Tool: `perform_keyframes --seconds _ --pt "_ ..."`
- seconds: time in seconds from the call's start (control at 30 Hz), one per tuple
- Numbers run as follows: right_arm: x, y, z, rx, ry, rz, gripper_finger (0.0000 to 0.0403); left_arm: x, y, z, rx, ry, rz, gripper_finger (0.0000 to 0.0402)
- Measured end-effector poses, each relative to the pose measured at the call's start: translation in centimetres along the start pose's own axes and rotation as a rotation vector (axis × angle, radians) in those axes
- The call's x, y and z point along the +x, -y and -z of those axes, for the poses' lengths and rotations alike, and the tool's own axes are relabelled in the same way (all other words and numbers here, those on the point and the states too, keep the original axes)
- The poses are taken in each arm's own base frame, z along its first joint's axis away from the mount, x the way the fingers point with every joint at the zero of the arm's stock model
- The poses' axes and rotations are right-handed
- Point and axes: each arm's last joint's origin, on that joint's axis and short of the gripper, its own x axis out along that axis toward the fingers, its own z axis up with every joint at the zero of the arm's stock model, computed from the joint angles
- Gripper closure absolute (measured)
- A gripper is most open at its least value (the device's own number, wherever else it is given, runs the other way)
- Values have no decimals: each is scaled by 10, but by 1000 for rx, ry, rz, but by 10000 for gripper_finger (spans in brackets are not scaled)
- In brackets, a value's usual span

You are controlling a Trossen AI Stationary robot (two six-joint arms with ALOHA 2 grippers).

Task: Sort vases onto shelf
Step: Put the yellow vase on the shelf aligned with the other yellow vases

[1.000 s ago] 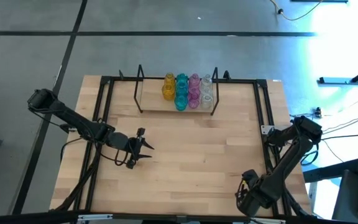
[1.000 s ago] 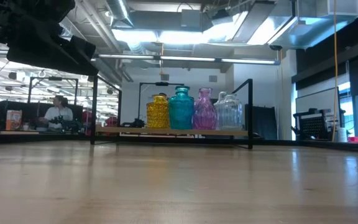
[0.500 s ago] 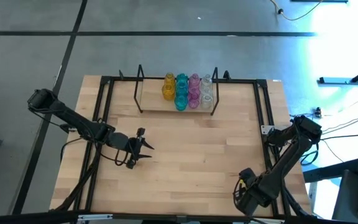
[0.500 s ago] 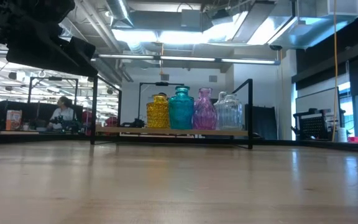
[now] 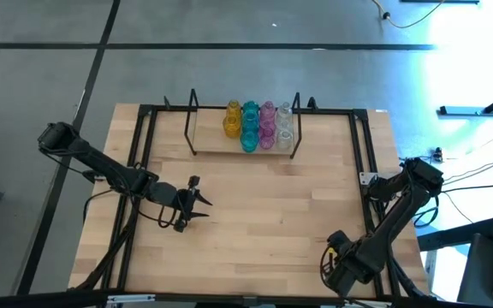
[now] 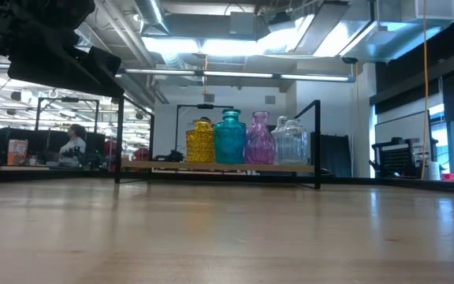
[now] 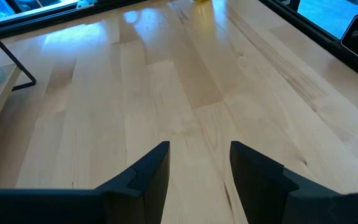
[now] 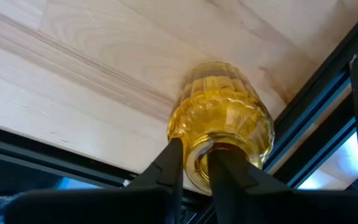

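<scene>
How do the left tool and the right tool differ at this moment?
The left tool holds nothing, its fingers parted above bare wood; the right tool has its fingers closing at the rim of a yellow translucent ribbed glass vase. The left tool hovers over the tabletop's left-middle; the right tool sits at the tabletop's near right corner by the black frame. Both are dark and two-fingered.

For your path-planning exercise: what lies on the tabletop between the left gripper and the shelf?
Nothing: in the high view, bare wood runs from the left gripper to the shelf.
</scene>
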Motion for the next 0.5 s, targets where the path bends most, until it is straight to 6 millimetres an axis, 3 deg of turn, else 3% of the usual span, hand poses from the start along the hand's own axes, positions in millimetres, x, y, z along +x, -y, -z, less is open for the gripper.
perform_keyframes --seconds 0.5 --pt "-1 -2 -8 -97 82 -24 389 0 0 0 0 0 0 240"
